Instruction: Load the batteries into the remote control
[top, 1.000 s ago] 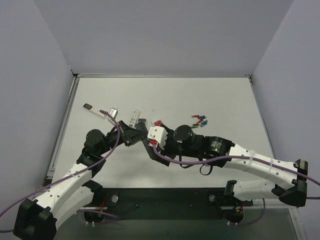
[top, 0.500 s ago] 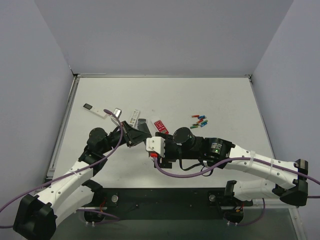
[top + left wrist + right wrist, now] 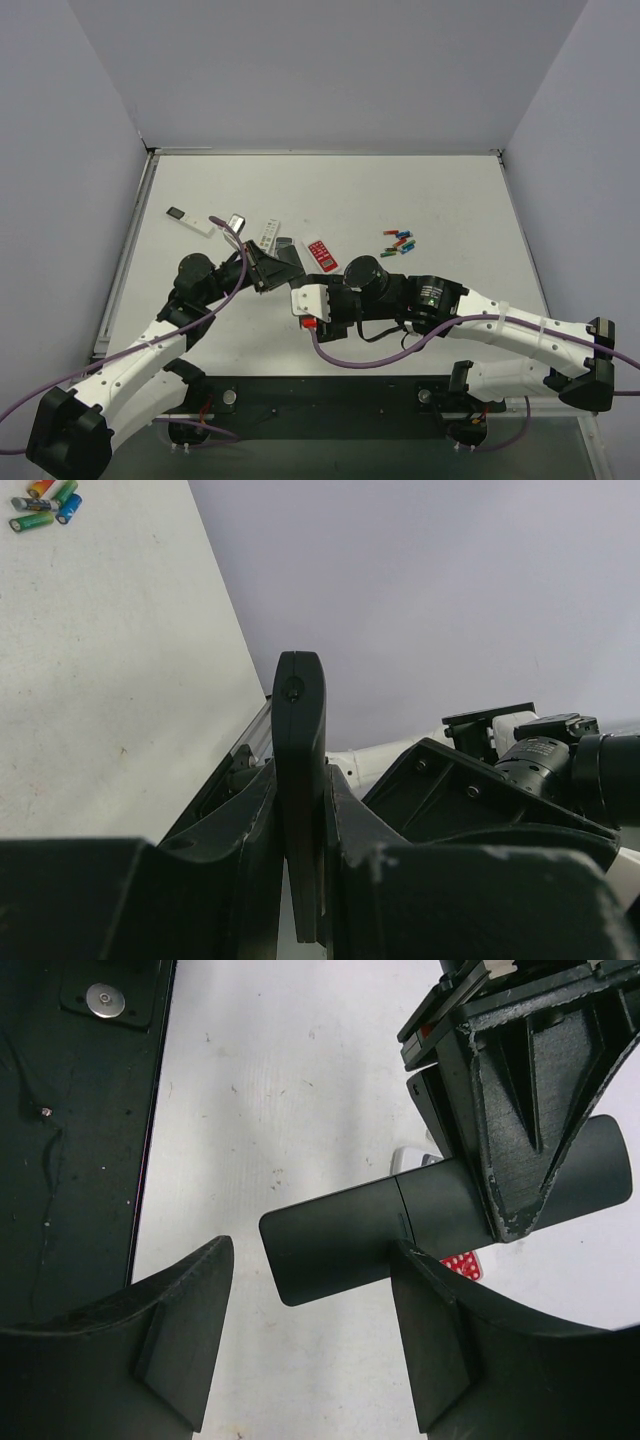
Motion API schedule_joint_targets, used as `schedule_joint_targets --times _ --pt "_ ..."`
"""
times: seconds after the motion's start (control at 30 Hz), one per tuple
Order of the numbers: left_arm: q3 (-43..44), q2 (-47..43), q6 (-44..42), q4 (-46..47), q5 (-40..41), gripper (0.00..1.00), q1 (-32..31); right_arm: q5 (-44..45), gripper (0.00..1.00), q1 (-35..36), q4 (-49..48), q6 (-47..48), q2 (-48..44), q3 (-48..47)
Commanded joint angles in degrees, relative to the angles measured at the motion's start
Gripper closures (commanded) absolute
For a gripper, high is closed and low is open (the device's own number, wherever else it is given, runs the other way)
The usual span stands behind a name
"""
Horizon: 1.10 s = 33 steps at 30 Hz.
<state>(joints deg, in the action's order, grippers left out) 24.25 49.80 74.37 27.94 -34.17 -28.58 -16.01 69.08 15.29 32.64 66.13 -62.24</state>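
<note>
**Dark slab pinched in one claw, the other spread at its free end**

The step in hand looks like taking the free end of the dark slab, perhaps to work off the part beyond its cross seam. The right claw should first line up square with that end; then pull along the slab's length without twisting, with the other claw holding firm.

The left claw is pressed onto the slab, pinching it edge-on above the surface. The right claw is spread, its fingers apart from the slab; how deep the slab sits between them I cannot tell. The right arm folds across toward the left arm.

The batteries lie well apart from the red keypad, on the right arm's side; the white remote control lies near it on the other side.
</note>
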Motion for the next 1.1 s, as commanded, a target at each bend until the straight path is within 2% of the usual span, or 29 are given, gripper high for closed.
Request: schedule_joint_targets --times 0.0,0.1,0.13,0.5,0.67,0.87,1.07 --pt "3.3 -0.2 0.8 3.2 -0.9 1.0 -0.7 0.1 0.42 0.2 -0.5 2.6 0.5 -0.8" --pt "3.0 -0.2 2.5 4.9 -0.8 1.0 -1.1 1.4 0.43 0.2 -1.0 3.2 1.3 -0.2" --pt "3.0 -0.4 2.8 5.6 -0.8 1.0 -1.4 2.6 0.47 0.1 -1.0 3.3 1.6 -0.2" --pt "4.6 -0.1 4.6 7.7 -1.2 1.0 -2.4 7.4 0.54 0.2 -2.0 4.5 5.8 0.2" --pt "4.6 -0.7 2.0 5.8 -0.7 1.0 -2.7 6.6 0.53 0.1 -2.5 1.7 5.9 -0.2" --pt "4.6 -0.5 -6.7 -4.3 2.7 1.0 -2.7 5.3 0.39 0.3 -5.4 -9.3 2.1 -0.1" --pt "3.5 -0.4 -12.0 -9.7 8.2 1.0 -2.7 15.8 0.09 0.2 -8.6 -31.6 -0.9 1.4"
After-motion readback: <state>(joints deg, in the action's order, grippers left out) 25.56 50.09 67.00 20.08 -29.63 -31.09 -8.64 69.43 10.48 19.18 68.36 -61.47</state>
